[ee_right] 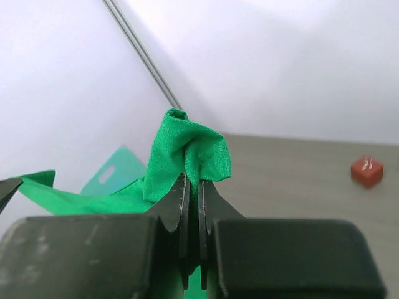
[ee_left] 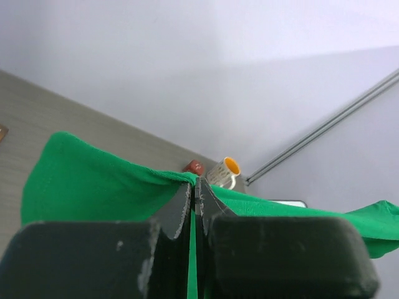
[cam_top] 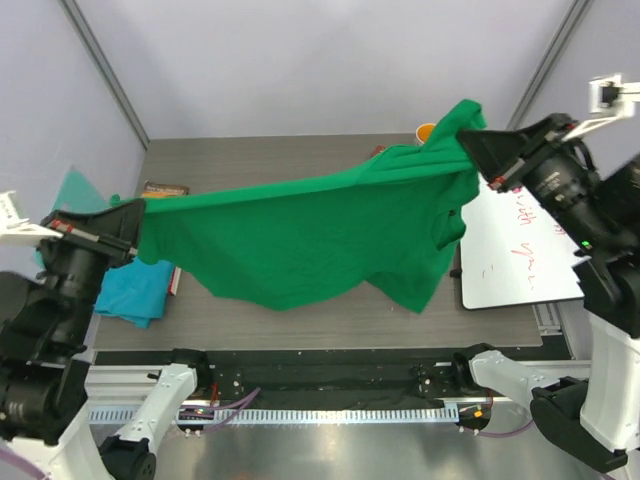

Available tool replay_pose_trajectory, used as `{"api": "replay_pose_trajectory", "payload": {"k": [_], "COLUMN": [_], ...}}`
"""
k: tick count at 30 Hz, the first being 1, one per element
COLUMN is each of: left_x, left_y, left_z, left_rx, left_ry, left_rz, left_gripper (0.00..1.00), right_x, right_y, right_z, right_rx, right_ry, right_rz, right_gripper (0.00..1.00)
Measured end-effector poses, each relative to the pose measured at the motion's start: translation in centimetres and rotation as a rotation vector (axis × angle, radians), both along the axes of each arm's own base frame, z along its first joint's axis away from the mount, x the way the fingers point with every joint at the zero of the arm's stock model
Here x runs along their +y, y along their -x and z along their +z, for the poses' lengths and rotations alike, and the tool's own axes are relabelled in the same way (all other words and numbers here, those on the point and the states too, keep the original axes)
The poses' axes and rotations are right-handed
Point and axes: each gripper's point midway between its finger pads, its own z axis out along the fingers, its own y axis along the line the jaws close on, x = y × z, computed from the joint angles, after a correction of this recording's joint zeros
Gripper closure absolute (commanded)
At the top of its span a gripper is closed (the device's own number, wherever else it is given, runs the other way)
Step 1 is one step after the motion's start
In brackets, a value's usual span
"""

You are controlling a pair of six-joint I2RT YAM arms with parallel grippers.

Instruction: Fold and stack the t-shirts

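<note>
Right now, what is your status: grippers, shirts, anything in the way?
Left gripper and right gripper both shut on green t-shirt, stretched between them. Teal-blue t-shirt folded near left gripper. Mug close beyond right gripper.

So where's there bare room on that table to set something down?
The far strip of the table, between the brown item and the red block, is bare; so is the near edge in front of the green shirt. Crowded: blue shirt left, whiteboard right.
</note>
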Motion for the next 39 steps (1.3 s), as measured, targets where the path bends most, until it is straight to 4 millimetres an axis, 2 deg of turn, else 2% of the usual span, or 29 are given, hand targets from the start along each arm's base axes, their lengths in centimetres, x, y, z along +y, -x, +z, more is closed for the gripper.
{"api": "replay_pose_trajectory", "payload": {"k": [3,5,7,9,10,12,13,15,18,19,22,24,26,28,30,35,39], "left_x": [0.2,0.3,0.3,0.2,0.1,0.0,-0.1,-0.3,-0.4,-0.4,-0.3,-0.1,0.0,0.1,0.2,0.4,0.3], "left_y": [2.1,2.9,2.8,1.2,-0.1,-3.5,-5.1,-9.6,-14.6,-16.3,-18.5,-19.1,-20.0,-21.3,-22.8,-26.6,-30.5], "left_z": [2.9,4.5,5.2,5.2,4.7,3.2,2.3,-0.9,-6.8,-9.6,-16.3,-19.4,-21.1,-22.5,-23.7,-28.2,-31.2], "left_rx": [-0.081,-0.124,-0.138,-0.121,-0.099,-0.031,0.006,0.12,0.291,0.365,0.539,0.62,0.662,0.687,0.705,0.789,0.841], "left_ry": [0.004,0.005,0.004,0.001,-0.001,-0.009,-0.013,-0.026,-0.052,-0.065,-0.105,-0.128,-0.143,-0.159,-0.169,-0.2,-0.229], "left_rz": [-0.001,-0.001,0.0,0.003,0.008,0.019,0.023,0.035,0.053,0.061,0.074,0.079,0.087,0.093,0.1,0.122,0.12], "left_gripper": [1.0,1.0,1.0,1.0,1.0,1.0,1.0,1.0,1.0,1.0,1.0,1.0,1.0,1.0,1.0,1.0,1.0], "right_x": [-1.3,-1.6,-2.0,-2.1,-2.0,-1.8,-1.6,-1.2,-0.6,-0.3,0.1,0.4,0.7,1.3,1.8,3.2,3.9], "right_y": [2.4,2.9,3.6,3.2,2.4,0.4,-0.9,-4.1,-8.6,-10.1,-12.6,-13.6,-14.4,-15.3,-16.4,-20.2,-22.5], "right_z": [3.5,4.6,5.5,5.3,4.8,3.2,2.0,-1.3,-7.2,-9.6,-16.0,-20.1,-23.9,-26.6,-28.8,-35.5,-39.8], "right_rx": [-0.095,-0.119,-0.141,-0.131,-0.111,-0.053,-0.016,0.086,0.252,0.311,0.464,0.55,0.623,0.675,0.706,0.814,0.89], "right_ry": [-0.02,-0.026,-0.033,-0.032,-0.027,-0.01,0.002,0.036,0.1,0.125,0.189,0.222,0.245,0.252,0.252,0.28,0.306], "right_rz": [-0.029,-0.042,-0.052,-0.064,-0.074,-0.093,-0.106,-0.139,-0.177,-0.186,-0.2,-0.2,-0.194,-0.181,-0.172,-0.156,-0.152], "right_gripper": [0.99,0.99,0.99,0.99,0.99,0.99,0.99,0.99,0.99,0.99,0.99,0.99,0.99,0.99,0.99,0.99,0.99]}}
